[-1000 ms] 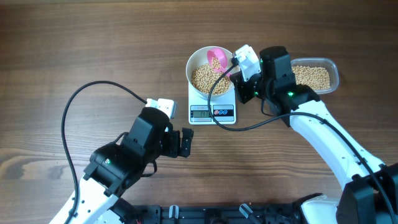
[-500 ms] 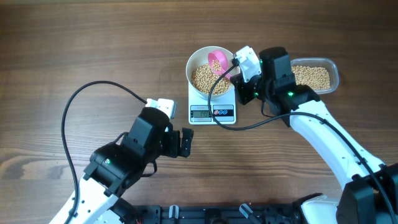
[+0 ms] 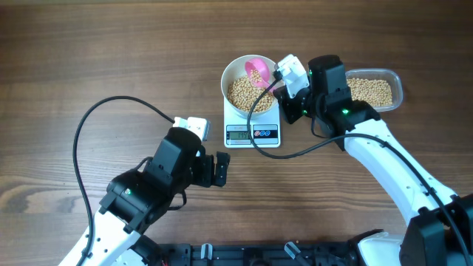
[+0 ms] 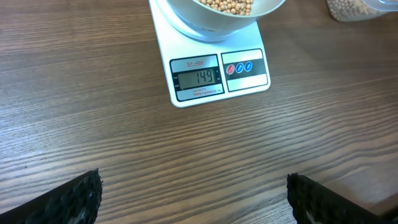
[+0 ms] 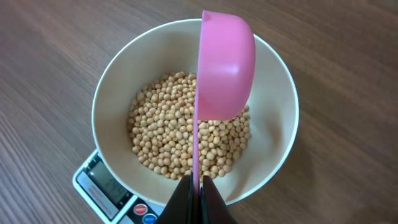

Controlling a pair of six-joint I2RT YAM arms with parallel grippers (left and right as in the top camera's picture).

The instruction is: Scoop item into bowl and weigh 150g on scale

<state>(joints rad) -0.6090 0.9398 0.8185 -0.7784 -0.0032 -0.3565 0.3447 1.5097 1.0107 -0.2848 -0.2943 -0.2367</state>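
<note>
Pink scoop (image 5: 224, 62), clamped in your right gripper (image 5: 198, 186) above the bowl (image 5: 273, 124), could shed extra soybeans (image 5: 186, 137) and overshoot the scale (image 4: 211, 74), now reading 149; left gripper (image 4: 193, 199) gapes empty.

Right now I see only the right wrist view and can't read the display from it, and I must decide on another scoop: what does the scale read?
Observer: In the left wrist view, the display on the scale shows 149.
Operator: Any beans in the tub to top up from?
Observer: Yes. Overhead, the clear tub, beside the bowl on the right arm's side, holds a layer of beans.
Operator: Where's the left claw?
Observer: The left claw is open and empty, in front of the scale and apart from it.
</note>
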